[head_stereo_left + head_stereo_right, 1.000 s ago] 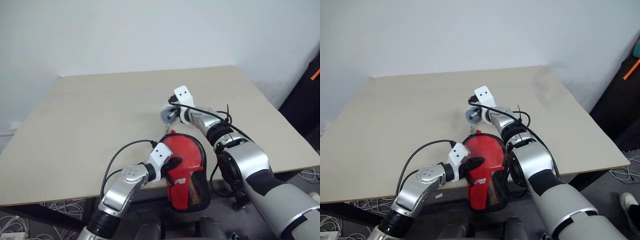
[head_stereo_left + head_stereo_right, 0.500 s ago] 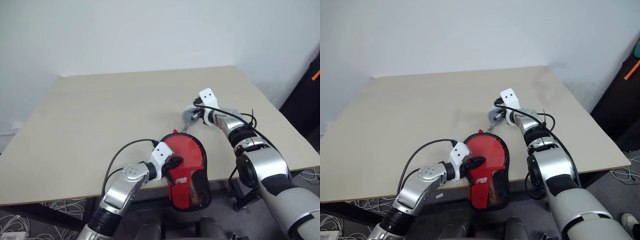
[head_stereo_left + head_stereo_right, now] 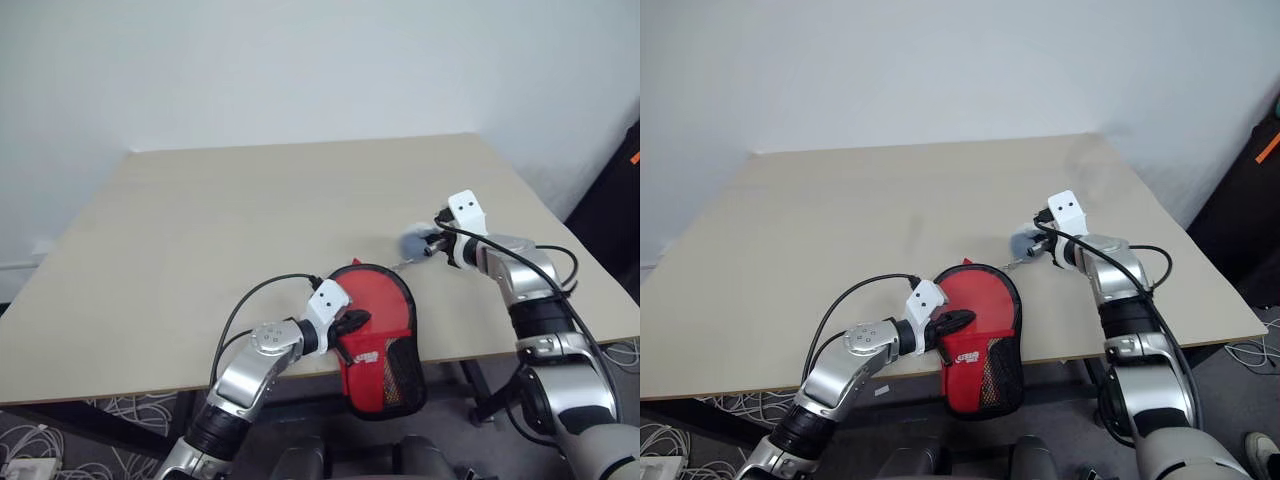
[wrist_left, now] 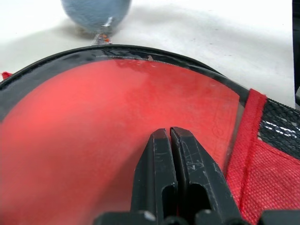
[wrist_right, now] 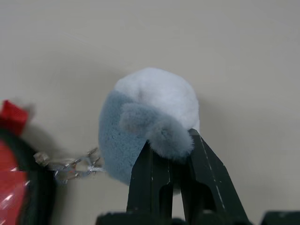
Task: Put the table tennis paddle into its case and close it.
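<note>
The red rubber-faced paddle (image 3: 372, 310) lay inside the black clear-sided case (image 3: 398, 372), pinned by the clenched left gripper (image 4: 171, 140); at two o'clock the right gripper (image 5: 169, 157), clamped on the grey-blue plush zipper charm (image 5: 150, 119), was judged mid-closure, steady pulling needed.

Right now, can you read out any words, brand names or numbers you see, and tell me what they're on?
Red label on the case: pale printing, too small and blurred to read.
Red fabric strip in the left wrist view: no lettering.
Nothing else carries readable text.
</note>
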`<action>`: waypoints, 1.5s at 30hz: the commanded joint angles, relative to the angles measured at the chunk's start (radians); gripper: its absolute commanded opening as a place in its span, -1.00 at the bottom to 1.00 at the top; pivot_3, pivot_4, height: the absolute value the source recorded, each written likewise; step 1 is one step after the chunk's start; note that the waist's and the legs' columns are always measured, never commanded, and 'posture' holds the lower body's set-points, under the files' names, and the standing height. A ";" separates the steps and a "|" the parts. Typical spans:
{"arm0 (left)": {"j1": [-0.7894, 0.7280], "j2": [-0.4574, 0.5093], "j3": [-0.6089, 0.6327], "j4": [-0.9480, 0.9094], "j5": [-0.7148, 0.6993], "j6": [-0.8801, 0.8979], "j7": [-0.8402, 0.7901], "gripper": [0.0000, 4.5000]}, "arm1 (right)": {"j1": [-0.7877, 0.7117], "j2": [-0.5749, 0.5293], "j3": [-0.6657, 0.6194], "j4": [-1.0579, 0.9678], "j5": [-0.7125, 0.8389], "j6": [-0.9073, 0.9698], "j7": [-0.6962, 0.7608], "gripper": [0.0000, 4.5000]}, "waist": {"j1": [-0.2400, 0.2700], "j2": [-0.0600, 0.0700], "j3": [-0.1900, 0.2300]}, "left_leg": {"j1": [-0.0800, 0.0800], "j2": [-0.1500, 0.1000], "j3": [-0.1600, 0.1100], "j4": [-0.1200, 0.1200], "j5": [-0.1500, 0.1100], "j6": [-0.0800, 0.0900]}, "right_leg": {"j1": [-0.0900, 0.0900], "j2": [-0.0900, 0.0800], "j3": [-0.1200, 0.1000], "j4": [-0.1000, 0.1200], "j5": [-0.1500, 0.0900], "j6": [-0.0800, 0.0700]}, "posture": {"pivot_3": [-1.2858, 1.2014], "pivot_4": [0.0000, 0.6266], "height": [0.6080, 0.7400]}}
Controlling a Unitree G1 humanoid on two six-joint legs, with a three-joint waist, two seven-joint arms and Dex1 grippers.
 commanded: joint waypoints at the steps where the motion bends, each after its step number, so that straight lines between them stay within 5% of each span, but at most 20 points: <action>1: 0.003 0.009 -0.007 0.062 0.026 0.018 0.003 -1.00 | 0.038 -0.059 -0.040 -0.212 0.055 0.073 0.032 -0.99 | 0.004 0.000 0.000 | 0.000 0.000 0.000 0.000 0.000 0.000 | 0.000 0.000 0.000 0.000 0.000 0.000 | 0.03 -1.00 0.36; 10: -0.006 0.012 -0.009 0.078 0.025 0.014 -0.014 -1.00 | 0.241 -0.233 -0.083 -0.546 0.180 0.126 0.135 -0.99 | 0.013 -0.001 0.000 | -0.001 0.001 0.001 0.001 0.000 0.000 | -0.001 0.000 0.000 -0.001 0.000 0.001 | 0.03 -1.00 0.36; 45: -0.073 -0.013 -0.023 0.166 0.034 -0.007 -0.037 -1.00 | 0.698 -0.622 -0.136 -0.793 0.537 -0.003 0.612 -0.99 | 0.038 -0.007 0.000 | -0.002 0.002 0.003 0.004 -0.001 0.001 | 0.001 -0.001 0.000 -0.003 -0.002 -0.001 | 0.03 -1.00 0.36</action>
